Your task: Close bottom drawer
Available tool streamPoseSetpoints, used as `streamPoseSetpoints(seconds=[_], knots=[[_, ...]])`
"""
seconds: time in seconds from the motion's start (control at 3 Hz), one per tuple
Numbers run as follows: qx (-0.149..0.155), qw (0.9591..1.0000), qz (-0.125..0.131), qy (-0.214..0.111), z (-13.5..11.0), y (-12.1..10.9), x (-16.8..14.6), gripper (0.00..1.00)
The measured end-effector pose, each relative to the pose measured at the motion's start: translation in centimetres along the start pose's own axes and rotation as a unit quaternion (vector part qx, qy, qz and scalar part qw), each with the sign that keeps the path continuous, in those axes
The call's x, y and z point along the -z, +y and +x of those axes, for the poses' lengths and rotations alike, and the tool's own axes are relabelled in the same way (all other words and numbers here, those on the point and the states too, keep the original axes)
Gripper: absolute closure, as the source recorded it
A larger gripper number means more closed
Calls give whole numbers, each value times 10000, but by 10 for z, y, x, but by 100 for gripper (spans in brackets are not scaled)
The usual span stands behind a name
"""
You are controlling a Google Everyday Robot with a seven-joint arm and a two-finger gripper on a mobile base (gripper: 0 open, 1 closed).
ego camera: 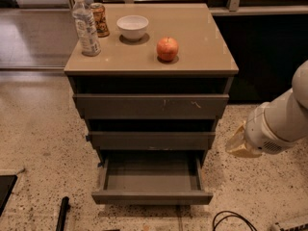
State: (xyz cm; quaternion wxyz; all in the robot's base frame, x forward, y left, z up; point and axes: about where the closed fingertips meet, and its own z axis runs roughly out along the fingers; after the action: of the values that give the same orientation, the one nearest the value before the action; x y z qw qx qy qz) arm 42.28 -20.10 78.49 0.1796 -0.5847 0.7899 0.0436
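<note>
Cream gripper (237, 142) right of bottom drawer (151, 197) (apart)

The tan bench (202, 37) carries four things: a clear bottle (85, 25) near its left edge, a can (99, 19) just beside it towards the back, a white bowl (133, 27) to their right, and a red apple (167, 49) near the middle. The gripper (238, 142) hangs right of the bench, low, over the speckled floor (38, 138).

Clear btl (85, 25), can (99, 19), white bowl (133, 27), apple (167, 48)
</note>
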Motion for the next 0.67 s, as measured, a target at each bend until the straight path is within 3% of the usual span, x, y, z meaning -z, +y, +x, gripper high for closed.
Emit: streamPoseSetpoints(seconds=[0.33,0.67], knots=[[-123,9999,-83,-56,30,-1,-106,100],[-238,9993,-118,-260,50,-9,-176,100]])
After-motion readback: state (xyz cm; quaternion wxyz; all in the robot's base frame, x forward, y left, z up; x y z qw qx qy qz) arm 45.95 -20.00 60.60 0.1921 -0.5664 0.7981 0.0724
